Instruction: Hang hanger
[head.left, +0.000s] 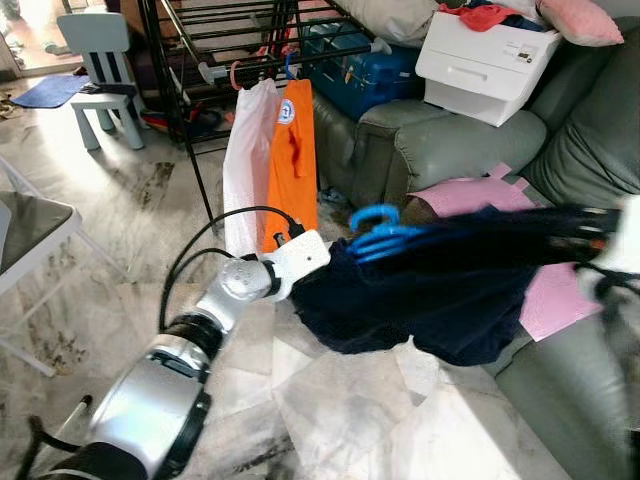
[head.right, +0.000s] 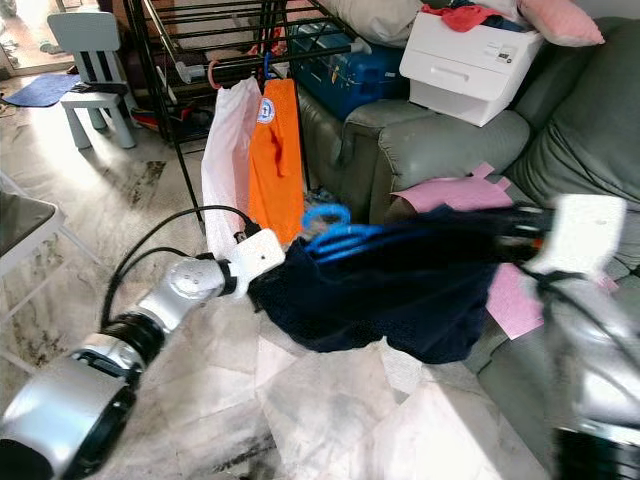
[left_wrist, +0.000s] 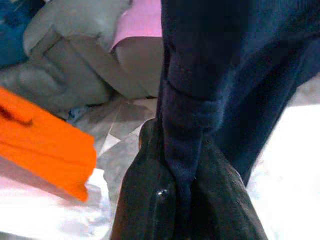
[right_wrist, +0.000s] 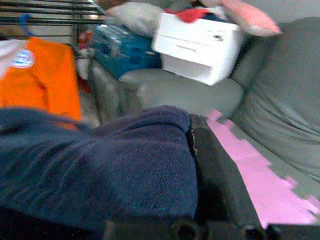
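Nearest me, my left pincer is clamped on a fold of the navy garment, its 2 black fingers pinching the cloth between them. My right pincer holds the garment's other side at about 3 o'clock, a dark finger pressed against the fabric, so the cloth spans between both arms above the marble floor. The blue hanger sits at the garment's top edge, hook free and pointing toward 12 o'clock. Beyond, at 11 o'clock, the black drying rack already carries an orange shirt and a pale garment. I judge the carry is underway; I'd keep both grips firm, keep the hem clear of the floor, and aim the hook at bare rail beside the orange shirt. The grey sofa lies behind.
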